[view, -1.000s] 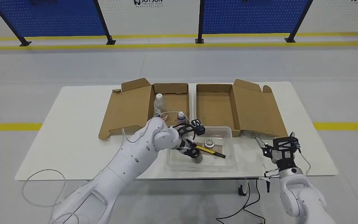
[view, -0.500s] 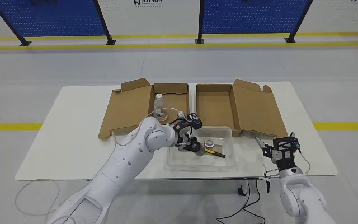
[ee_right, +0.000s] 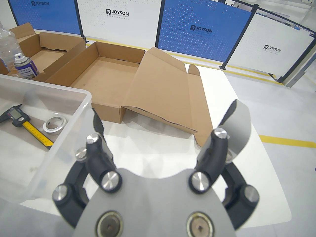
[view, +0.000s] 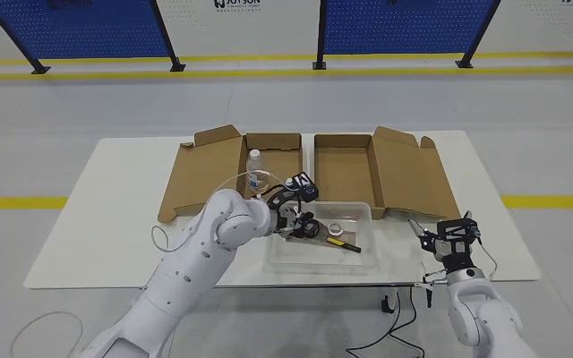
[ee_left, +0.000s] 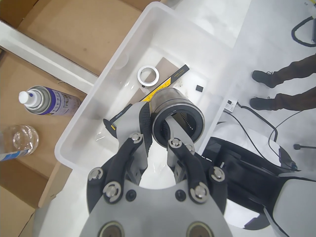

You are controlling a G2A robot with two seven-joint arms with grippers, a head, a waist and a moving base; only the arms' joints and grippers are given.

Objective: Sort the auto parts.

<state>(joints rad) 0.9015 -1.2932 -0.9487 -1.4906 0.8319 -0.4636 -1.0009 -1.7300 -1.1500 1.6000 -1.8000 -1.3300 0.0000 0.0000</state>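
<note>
**Item:** bearing (ee_left: pixel 172 99), a short metal cylinder with black end rings.

**Location:** held above the floor of the clear tub (ee_left: pixel 118 55), at the tub's side nearest the left box (view: pixel 201 179).

**Hold:** the left end effector (ee_left: pixel 158 117) is clamped on the cylinder's wall. One finger sits inside the bore and the other outside.

**Change:** over the last second we see the left end effector rise off the tub's floor, bearing with it. We judge the pick done and the carry to a box begun. Which box is meant we cannot tell.

**Orientation:** the bore axis, which we take as the long axis, runs roughly along the fingers. The open end faces the wrist. The far end tilts down toward the caliper (ee_left: pixel 172 78) on the tub's floor.

**Left in the tub:** caliper, metal ring (ee_left: pixel 147 75), small black piece (ee_left: pixel 199 88).

**Beyond the tub:** spray can (ee_left: pixel 42 99) and water bottle (ee_left: pixel 24 138) in the left box, and the right box (view: pixel 345 174).

**Right end effector** (ee_right: pixel 166 122): spread wide, holding nothing. It hangs over the counter (ee_right: pixel 160 144) near the tub's wall, on the side away from the left box.
</note>
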